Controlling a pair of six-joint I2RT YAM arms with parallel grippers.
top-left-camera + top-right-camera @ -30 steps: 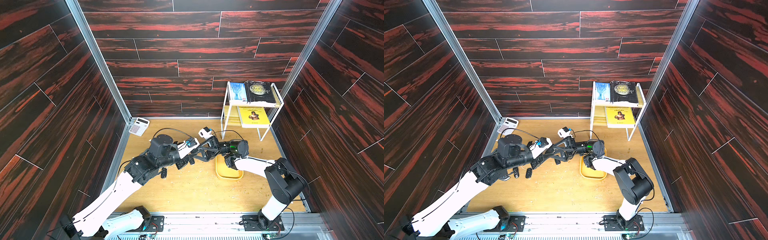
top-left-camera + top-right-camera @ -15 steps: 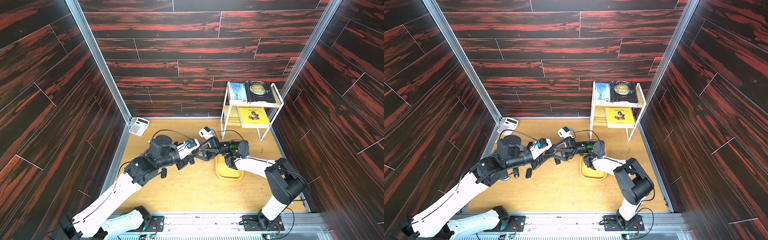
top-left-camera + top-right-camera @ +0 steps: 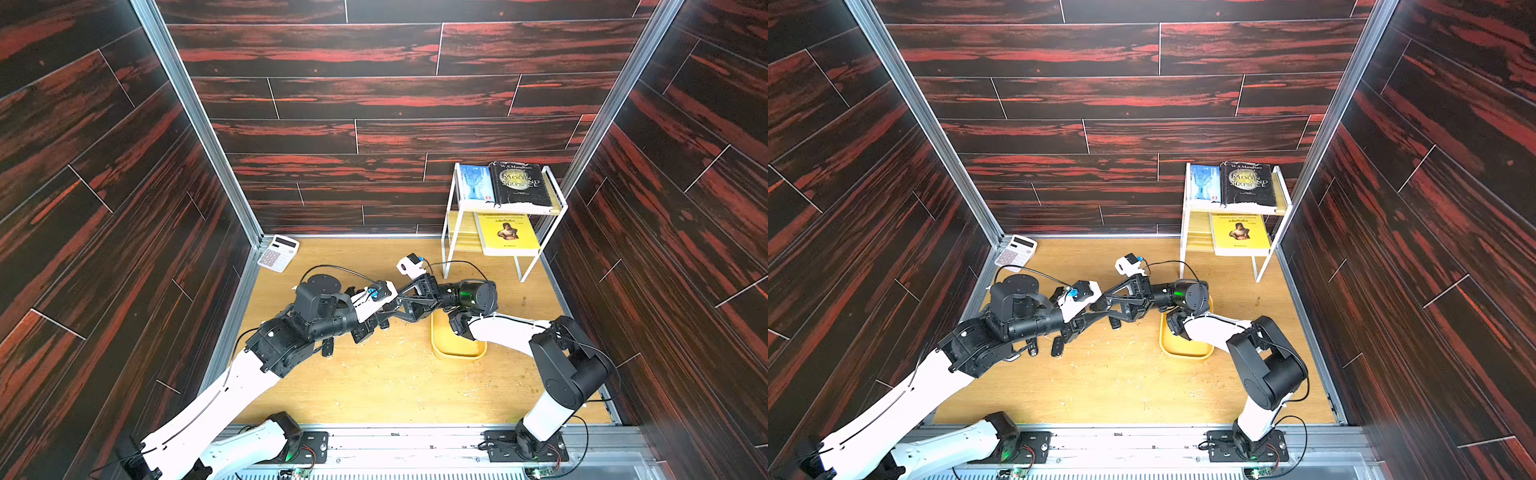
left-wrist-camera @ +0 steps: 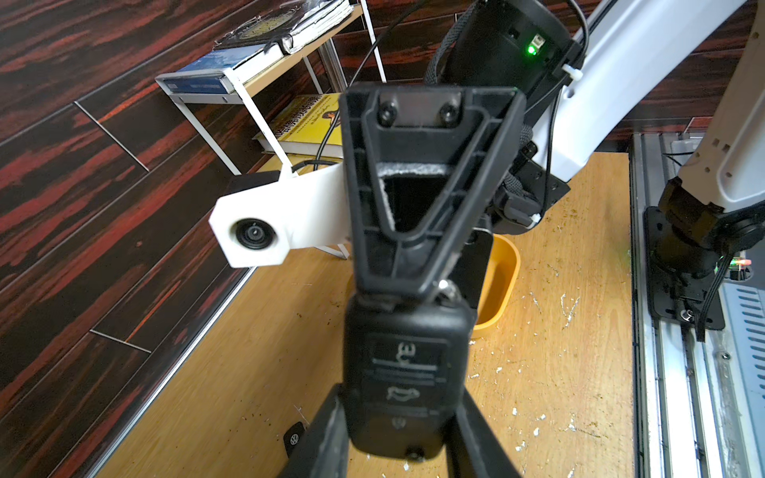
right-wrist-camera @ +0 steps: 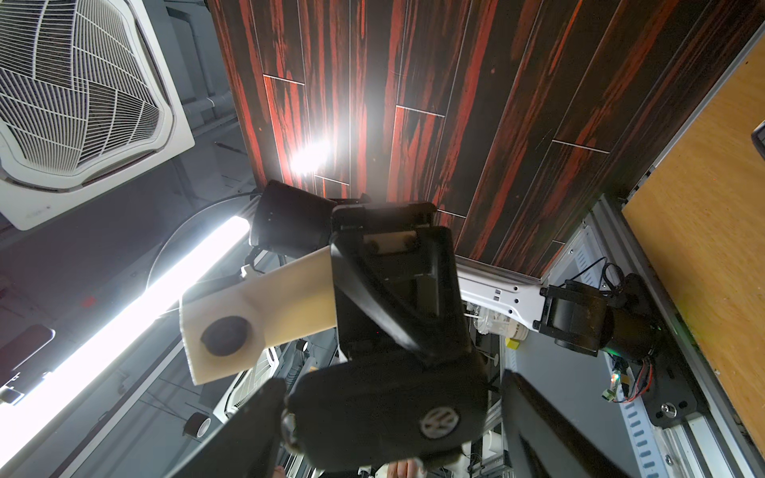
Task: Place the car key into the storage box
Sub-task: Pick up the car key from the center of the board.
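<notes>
A: Key first. Where?
B: The car key (image 4: 403,380), a black fob, is up off the table (image 3: 395,386), between the two grippers where they meet nose to nose. It's near the storage box (image 3: 457,355), on the left arm's side of it, not over it.
A: Who has it?
B: The left gripper (image 4: 401,397). Its fingers (image 4: 325,438) are pinched in on the fob's two edges, button face toward the left wrist camera. Firm hold.
A: Other one?
B: The right gripper (image 5: 391,383) is spread wide. Its fingers (image 5: 248,434) stand either side of the fob, with the VW badge showing between them. There's a gap at one finger. The other is right at the fob, but I can't tell if it touches. Not clamped on anything.
A: Box?
B: Yellow, shallow, rounded corners, flat on the table. The right forearm crosses above its far half and hides that part.
A: Anything else, quick.
B: A white shelf (image 3: 449,232) in the back right corner, with a black book (image 3: 519,183) and a blue book (image 3: 476,183) on top and a yellow book (image 3: 507,235) on the lower level. A calculator (image 3: 277,252) in the back left corner, against the wall. Also a small black piece (image 4: 294,438) with a VW badge on the table below the left gripper, apart from the held key. White scuffs on the wood.
</notes>
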